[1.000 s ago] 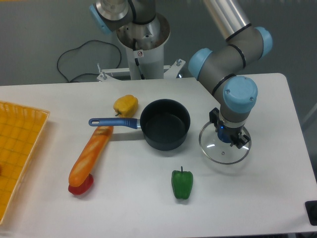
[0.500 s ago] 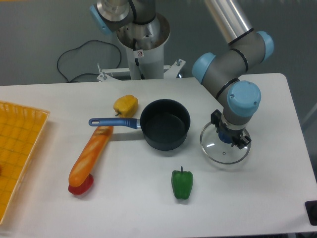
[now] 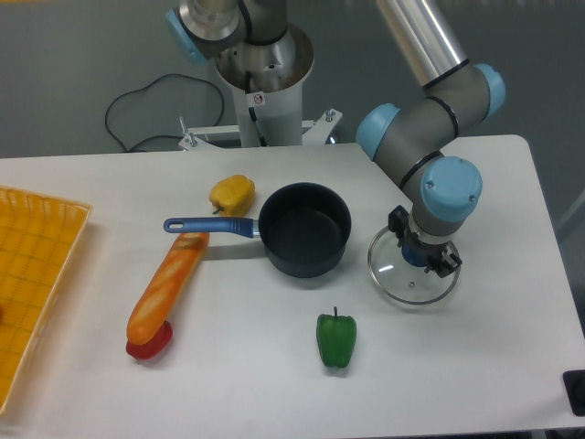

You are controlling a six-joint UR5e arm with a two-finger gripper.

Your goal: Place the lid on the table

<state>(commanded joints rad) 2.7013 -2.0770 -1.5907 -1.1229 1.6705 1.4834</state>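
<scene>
Lid [image 3: 410,276] low over or on surface [image 3: 475,366], just right of pot [image 3: 305,229], well clear of green pepper [image 3: 336,339]. Gripper [image 3: 422,258] directly above centre knob, apparently pinching it; jaws mostly hidden by wrist. Glass disc, metal rim: rigid, fairly heavy, slippery, breakable. Knob only sensible hold. Set down flat, release gently.

The lid [image 3: 411,273] is held just above the table [image 3: 512,347], just right of the saucepan [image 3: 304,229]
</scene>
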